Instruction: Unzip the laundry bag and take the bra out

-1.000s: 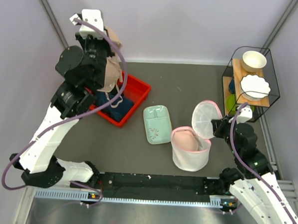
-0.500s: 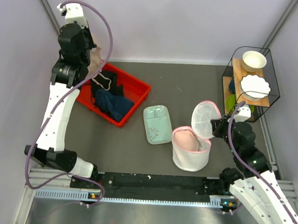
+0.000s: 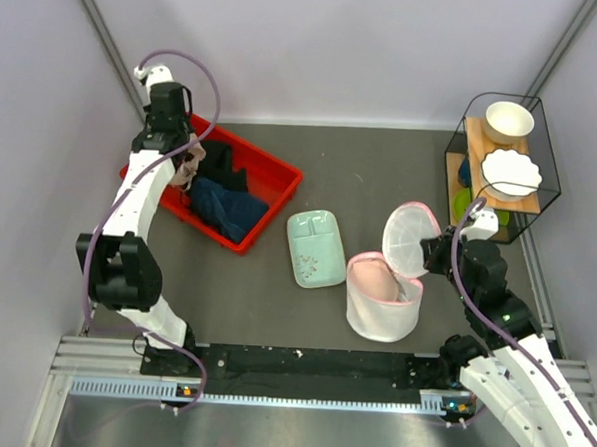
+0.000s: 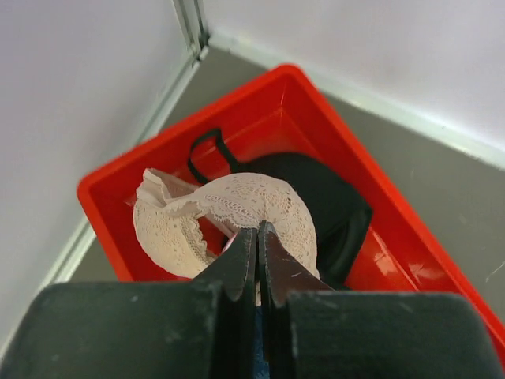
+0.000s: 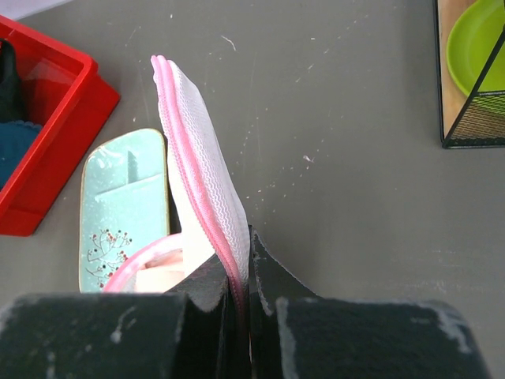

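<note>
left gripper (image 4: 258, 230) pinched shut on bra (image 4: 252, 197) over red bin (image 4: 304, 99), far-left table (image 3: 381, 178) corner; right gripper (image 5: 243, 237) clamped on laundry bag (image 5: 209, 170) lid (pink-trimmed, standing open).

You're looking at a dark grey matte tabletop (image 3: 381, 178), lightly scuffed, boxed in by plain pale lilac wall panels (image 3: 368, 47) with slim aluminium corner posts (image 3: 103, 28). On your right, a black wire rack with wooden shelves (image 3: 475, 143) stands at the table's edge. Lighting's soft and even.
</note>
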### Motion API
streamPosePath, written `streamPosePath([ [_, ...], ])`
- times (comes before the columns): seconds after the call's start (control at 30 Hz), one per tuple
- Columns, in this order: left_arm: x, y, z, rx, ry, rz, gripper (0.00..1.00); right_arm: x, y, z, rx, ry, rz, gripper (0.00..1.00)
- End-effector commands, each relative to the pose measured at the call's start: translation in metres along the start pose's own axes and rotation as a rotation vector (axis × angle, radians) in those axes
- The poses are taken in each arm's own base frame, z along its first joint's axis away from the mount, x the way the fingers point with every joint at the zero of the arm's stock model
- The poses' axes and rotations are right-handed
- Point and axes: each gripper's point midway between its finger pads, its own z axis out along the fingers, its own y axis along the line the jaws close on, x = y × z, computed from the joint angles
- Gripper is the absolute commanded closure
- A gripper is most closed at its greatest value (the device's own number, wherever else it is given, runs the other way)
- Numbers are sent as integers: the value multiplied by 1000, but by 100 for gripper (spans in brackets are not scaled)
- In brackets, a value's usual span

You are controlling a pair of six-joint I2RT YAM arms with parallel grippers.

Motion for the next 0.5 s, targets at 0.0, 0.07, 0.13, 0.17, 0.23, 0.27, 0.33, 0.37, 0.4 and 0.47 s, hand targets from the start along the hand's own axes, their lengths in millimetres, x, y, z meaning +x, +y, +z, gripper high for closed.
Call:
streamPosePath([
  [0.0, 11, -1, 25, -24, -28, -95, 100, -25, 8, -2, -14, -78, 32, 100],
  [0.07, 30, 7, 34, -85, 0, -107, 100, -23, 7, 0, -13, -73, 34, 100],
  [0.13, 53, 10, 44, -116, 55, -94, 100, -22, 8, 1, -13, -66, 37, 100],
  [0.17, 59, 8, 47, -112, 72, -98, 100, -23, 9, 1, -16, -68, 38, 100],
  [0.23, 73, 6, 51, -107, 111, -91, 96, -24, 9, 1, -15, -70, 37, 100],
  [0.27, 76, 1, 52, -84, 128, -86, 93, -25, 9, 1, -15, -72, 36, 100],
  [0.33, 78, -1, 50, -71, 158, -74, 70, -25, 10, 1, -18, -72, 41, 100],
  [0.37, 75, -2, 47, -67, 161, -82, 55, -24, 10, 1, -19, -70, 42, 100],
  [0.4, 66, -7, 43, -36, 152, -86, 37, -23, 11, 2, -22, -67, 44, 100],
  [0.47, 59, -12, 34, 9, 154, -76, 1, -22, 11, 2, -26, -63, 53, 100],
])
